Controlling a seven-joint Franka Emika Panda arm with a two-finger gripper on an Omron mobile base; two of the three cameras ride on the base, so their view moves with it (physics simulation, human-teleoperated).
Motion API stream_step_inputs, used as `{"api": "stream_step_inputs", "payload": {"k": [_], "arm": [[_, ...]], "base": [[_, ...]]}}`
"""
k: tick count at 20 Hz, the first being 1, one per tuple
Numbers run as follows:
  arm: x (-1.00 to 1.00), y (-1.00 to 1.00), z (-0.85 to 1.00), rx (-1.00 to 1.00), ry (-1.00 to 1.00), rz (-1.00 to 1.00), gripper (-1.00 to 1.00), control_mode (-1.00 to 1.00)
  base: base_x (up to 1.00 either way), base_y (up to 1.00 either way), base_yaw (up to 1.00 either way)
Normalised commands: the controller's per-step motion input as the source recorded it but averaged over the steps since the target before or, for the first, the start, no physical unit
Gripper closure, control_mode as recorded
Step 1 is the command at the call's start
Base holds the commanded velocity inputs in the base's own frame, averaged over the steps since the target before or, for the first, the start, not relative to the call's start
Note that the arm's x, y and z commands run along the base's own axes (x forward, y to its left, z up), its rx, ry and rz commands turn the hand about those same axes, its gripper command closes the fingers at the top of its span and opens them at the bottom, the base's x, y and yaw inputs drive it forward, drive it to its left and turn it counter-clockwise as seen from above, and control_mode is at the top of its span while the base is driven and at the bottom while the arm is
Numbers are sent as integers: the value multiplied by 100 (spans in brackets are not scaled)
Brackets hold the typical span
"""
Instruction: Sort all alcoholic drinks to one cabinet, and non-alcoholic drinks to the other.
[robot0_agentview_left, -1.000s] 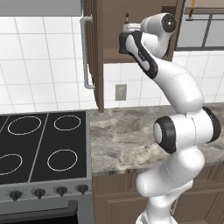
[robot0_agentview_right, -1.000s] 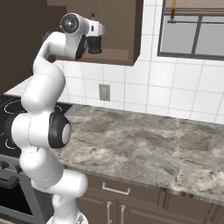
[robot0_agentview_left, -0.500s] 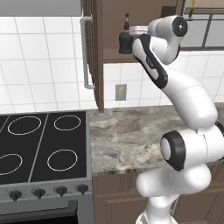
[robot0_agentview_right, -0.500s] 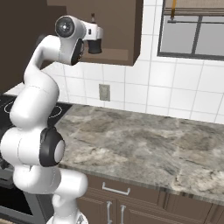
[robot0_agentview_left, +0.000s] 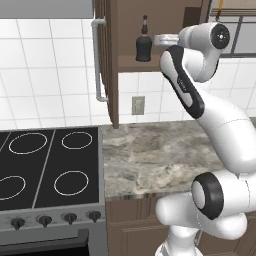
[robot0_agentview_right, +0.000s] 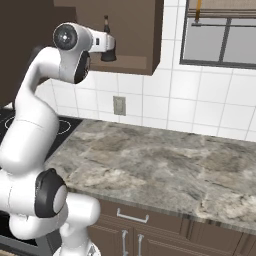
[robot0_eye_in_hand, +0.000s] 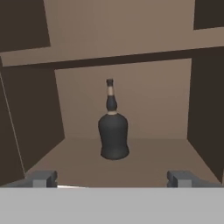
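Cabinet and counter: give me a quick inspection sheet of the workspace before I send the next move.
Surface: grey marble counter, bare.
Job's things: squat black bottle stands upright on the floor of the open cabinet, apart from its walls.
Clutter: nothing seen.
Grippers: gripper with jaws wide open, empty, just in front of the bottle.
Cables: nothing seen.
Surroundings: black stovetop, wall outlet, window, cabinet door open with grey handle.
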Motion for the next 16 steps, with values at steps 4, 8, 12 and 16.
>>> {"api": "stream_step_inputs", "payload": {"k": [4, 8, 12, 16], "arm": [[-53, -1, 0, 0, 4, -1, -100, -100], [-51, 0, -2, 0, 11, -5, -100, -100], [-48, 0, -6, 0, 18, -7, -100, -100], [-49, 0, -15, 0, 16, -7, -100, -100]], "base": [[0, 0, 0], [0, 0, 0], [0, 0, 0], [0, 0, 0]]}}
